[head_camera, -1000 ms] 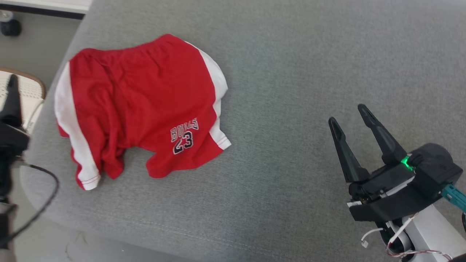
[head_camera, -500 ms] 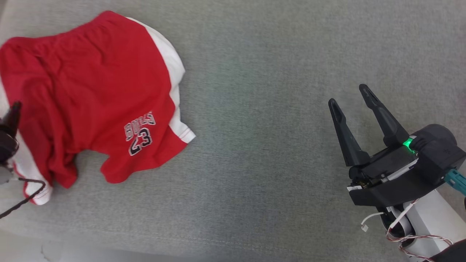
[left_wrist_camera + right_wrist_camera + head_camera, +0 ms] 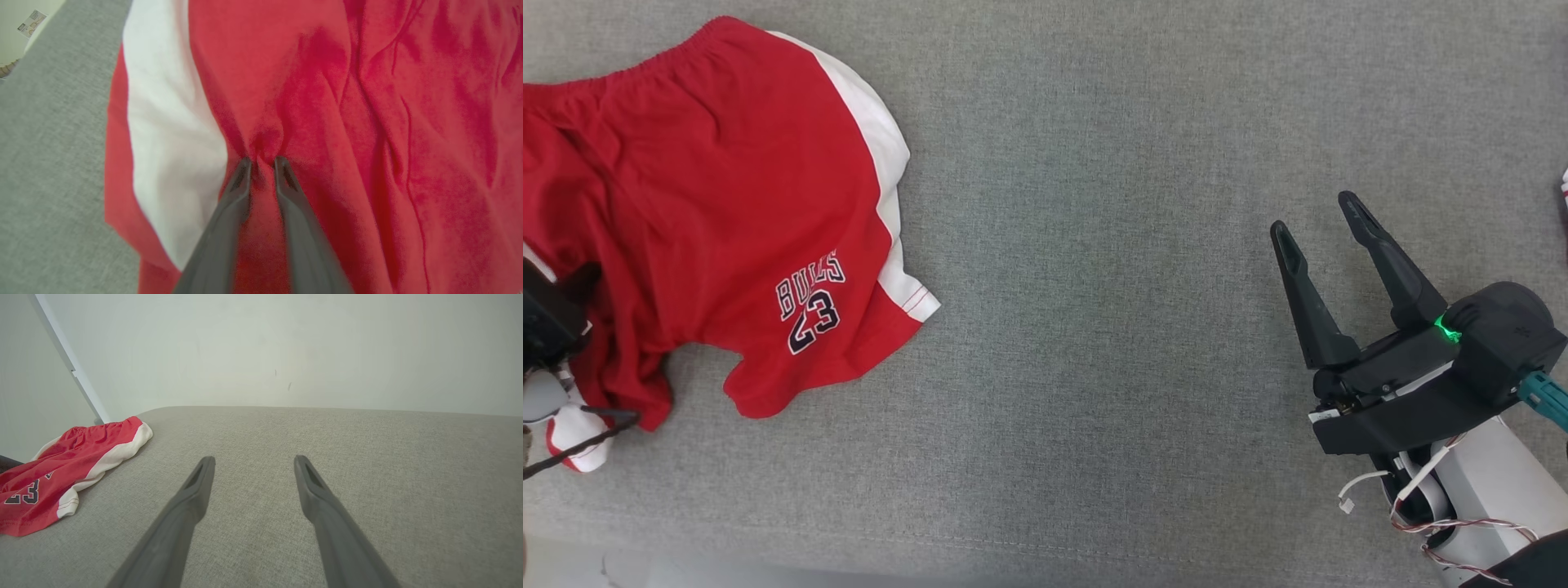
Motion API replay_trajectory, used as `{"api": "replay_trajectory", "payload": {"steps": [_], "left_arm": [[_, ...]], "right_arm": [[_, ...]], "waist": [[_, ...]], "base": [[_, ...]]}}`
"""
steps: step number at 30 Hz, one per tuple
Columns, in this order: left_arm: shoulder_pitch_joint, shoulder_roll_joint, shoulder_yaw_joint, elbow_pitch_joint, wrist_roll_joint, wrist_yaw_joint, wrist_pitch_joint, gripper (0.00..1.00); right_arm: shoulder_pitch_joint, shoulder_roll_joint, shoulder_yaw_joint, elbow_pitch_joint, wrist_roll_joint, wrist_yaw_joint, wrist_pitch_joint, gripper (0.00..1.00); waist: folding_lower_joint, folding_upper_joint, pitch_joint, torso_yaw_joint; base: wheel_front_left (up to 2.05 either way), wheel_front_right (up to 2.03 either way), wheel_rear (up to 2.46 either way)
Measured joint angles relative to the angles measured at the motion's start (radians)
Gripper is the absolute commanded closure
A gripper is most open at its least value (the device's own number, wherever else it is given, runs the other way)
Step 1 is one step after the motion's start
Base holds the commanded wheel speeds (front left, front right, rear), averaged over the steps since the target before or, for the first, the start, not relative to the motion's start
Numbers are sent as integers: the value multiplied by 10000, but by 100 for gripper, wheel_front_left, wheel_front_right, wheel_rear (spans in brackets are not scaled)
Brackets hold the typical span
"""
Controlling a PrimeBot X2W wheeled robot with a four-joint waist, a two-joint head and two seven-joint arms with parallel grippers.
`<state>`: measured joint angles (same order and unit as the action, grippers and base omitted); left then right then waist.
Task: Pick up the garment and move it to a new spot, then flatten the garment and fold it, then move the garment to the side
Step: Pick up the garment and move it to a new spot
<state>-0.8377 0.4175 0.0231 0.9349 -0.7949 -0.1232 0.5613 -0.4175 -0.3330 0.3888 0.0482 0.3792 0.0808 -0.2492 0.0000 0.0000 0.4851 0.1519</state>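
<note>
Pinching a fold of the red shorts (image 3: 367, 122) with my left gripper (image 3: 262, 161); my right gripper (image 3: 1312, 214) hovers well apart, spread wide.

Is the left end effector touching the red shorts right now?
Touching. The left wrist view shows the left end effector closed on a bunched fold of the red shorts.

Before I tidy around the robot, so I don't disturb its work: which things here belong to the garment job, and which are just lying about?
Part of the job: red shorts, pinched by the left gripper; right gripper, open over the grey cushion.
Just lying about: red-and-white item at the head view's right edge, too cropped to identify; white bar by the wall.
</note>
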Motion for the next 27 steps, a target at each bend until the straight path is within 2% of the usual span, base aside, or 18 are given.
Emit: {"api": "replay_trajectory", "payload": {"steps": [10,16,27], "left_arm": [[-33,-92,-295,69,58,-15,-209,100],[-144,-75,-830,-652,59,-21,-604,100],[-80,127,-2393,-2629,-115,-77,-1030,100]], "right_arm": [[2,119,23,324,0,75,-40,0],[9,286,33,619,4,88,-46,0],[430,711,-109,1152,265,165,-73,0]], "waist": [[0,0,-426,61],[0,0,-867,73],[-1,0,-2032,-54]], "base": [[0,0,0],[0,0,0],[0,0,0]]}}
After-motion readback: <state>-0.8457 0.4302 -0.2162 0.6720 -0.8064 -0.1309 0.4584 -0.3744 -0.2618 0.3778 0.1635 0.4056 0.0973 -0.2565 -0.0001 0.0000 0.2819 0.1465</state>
